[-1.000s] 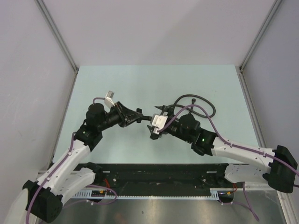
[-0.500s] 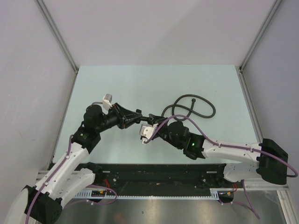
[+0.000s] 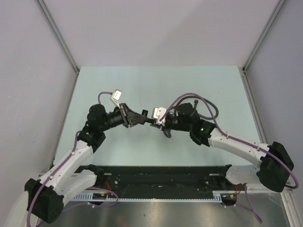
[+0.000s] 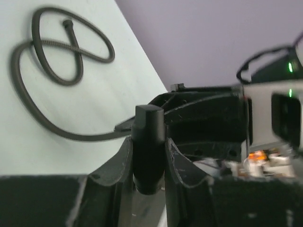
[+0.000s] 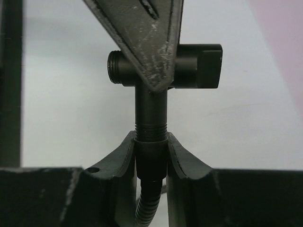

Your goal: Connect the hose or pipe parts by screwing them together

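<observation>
Over a pale green table (image 3: 142,85), walled in by plain grey panels (image 3: 156,28), a black T-shaped fitting (image 5: 189,59) is clamped in the left gripper (image 3: 142,118). The threaded end of the hose (image 4: 80,138) is pinched by the right gripper (image 5: 150,151) against that fitting; its remainder is coiled on the table.
</observation>
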Robot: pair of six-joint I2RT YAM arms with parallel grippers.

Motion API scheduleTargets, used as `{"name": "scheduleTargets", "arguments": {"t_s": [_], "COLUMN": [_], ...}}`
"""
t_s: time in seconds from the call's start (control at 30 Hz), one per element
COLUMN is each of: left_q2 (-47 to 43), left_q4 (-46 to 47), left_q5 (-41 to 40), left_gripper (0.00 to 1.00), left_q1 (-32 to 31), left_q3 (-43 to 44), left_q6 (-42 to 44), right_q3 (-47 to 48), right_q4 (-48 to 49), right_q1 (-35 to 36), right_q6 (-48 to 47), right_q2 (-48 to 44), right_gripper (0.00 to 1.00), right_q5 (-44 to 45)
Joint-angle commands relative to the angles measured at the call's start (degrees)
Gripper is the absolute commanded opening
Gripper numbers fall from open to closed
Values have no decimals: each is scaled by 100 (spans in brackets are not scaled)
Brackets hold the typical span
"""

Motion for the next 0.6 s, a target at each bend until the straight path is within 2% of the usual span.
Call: {"name": "scheduleTargets", "arguments": {"t_s": [0.0, 0.03, 0.13, 0.17, 0.27, 0.37, 0.4, 0.47, 0.5, 0.57], "left_q2": [-578, -623, -633, -606, -606, -615, -650, -764, -816, -896], "left_q4": [1295, 1314, 1314, 1305, 1296, 1261, 1261, 1200, 1139, 1024], "left_q5": [438, 595, 956, 957, 896, 450, 308, -453, -702, -906], "left_gripper": [0, 0, 0, 0, 0, 0, 0, 0, 0, 0], "left_q1": [-213, -257, -284, -284, -284, -284, -284, -284, -275, -266], "left_q3": [-530, -583, -724, -750, -733, -636, -619, -575, -557, -478], "left_q6": [2157, 2848, 3827, 3961, 4234, 4130, 4025, 3481, 3253, 2733], "right_q3": [366, 383, 497, 541, 699, 735, 735, 735, 735, 726], "right_q4": [-237, -254, -263, -228, -237, -377, -430, -562, -597, -624], "right_q1": [-661, -776, -1146, -1208, -1357, -1384, -1375, -1375, -1384, -1367], "right_q6": [1039, 1137, 1576, 1725, 2192, 2281, 2272, 2219, 2193, 2158], "right_q2": [236, 315, 631, 719, 1062, 1072, 1037, 862, 791, 572], "right_gripper": [0, 0, 0, 0, 0, 12, 28, 39, 48, 61], "right_q5": [-2595, -2902, -3957, -4256, -4443, -4094, -3935, -3356, -3162, -2530]}}
